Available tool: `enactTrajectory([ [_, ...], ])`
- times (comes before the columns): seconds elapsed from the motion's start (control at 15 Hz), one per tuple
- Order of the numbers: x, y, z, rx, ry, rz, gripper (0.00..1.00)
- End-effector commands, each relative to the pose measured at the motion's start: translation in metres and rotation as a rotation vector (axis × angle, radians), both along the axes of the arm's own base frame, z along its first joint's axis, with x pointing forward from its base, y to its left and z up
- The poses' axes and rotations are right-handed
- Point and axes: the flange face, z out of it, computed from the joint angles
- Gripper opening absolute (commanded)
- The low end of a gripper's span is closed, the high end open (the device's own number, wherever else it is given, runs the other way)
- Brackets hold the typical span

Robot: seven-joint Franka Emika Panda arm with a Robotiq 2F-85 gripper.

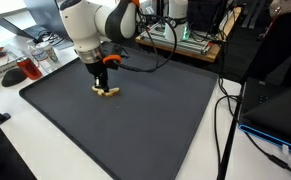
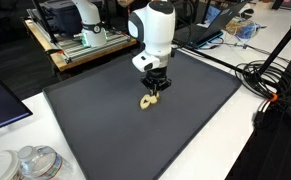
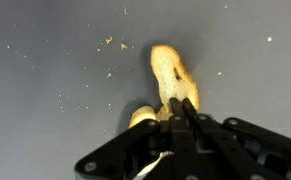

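Observation:
A tan, peanut-shaped piece of food (image 3: 169,70) lies on the dark grey mat (image 3: 45,120), with a smaller tan lump (image 3: 140,117) at its near end. It also shows in both exterior views (image 1: 107,93) (image 2: 148,100). My gripper (image 3: 181,104) is low over the mat, and its two black fingers are nearly closed, with a small gap. The fingertips rest at the near end of the piece and cover that end. Whether they pinch any of it is hidden. Crumbs (image 3: 113,42) are scattered on the mat around it. The gripper also shows in both exterior views (image 1: 103,80) (image 2: 155,88).
The mat (image 1: 135,130) covers a white table. A red container stands beyond one edge of the mat. Black cables (image 1: 225,120) (image 2: 270,85) run along another. A wooden rack with equipment (image 2: 80,45) stands behind. A clear plastic container (image 2: 33,162) sits near a corner.

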Motion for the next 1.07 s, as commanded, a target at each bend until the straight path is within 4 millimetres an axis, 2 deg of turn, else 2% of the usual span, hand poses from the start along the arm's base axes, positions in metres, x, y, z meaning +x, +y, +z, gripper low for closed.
enactTrajectory([
  [0.0,0.0022,0.003,0.0006,0.005,0.028,0.004,0.01],
  [1.0,0.0007,0.0119,0.007,-0.013,0.031,-0.003,0.01],
])
